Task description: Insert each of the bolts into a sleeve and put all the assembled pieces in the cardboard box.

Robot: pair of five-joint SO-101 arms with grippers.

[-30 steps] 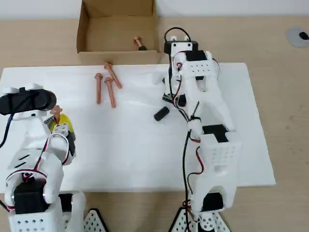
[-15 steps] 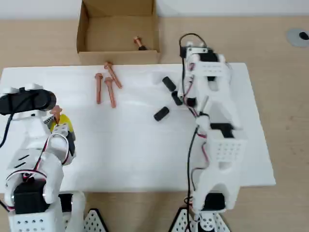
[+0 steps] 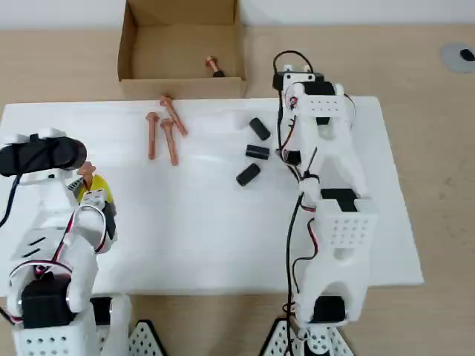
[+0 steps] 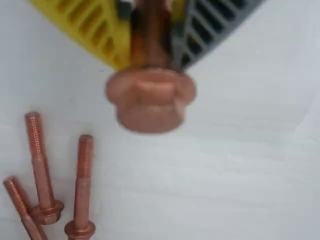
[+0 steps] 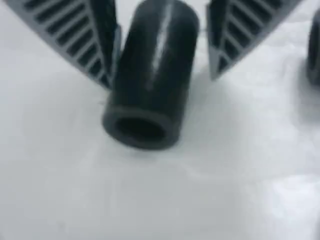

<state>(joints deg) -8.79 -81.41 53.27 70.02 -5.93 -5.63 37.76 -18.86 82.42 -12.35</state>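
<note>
Held bolt [image 4: 150, 97] partly hidden by left gripper [image 4: 150, 50], edge sleeve [image 5: 314, 50] cropped

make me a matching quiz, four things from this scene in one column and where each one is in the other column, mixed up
Things
1. held bolt
2. three loose bolts
3. middle sleeve
4. assembled piece

Places
A. inside the cardboard box
B. lying within the open right end effector
C. clamped in the left end effector
D. lying on the white sheet, near the box front

Pairs: 1-C, 2-D, 3-B, 4-A
</note>
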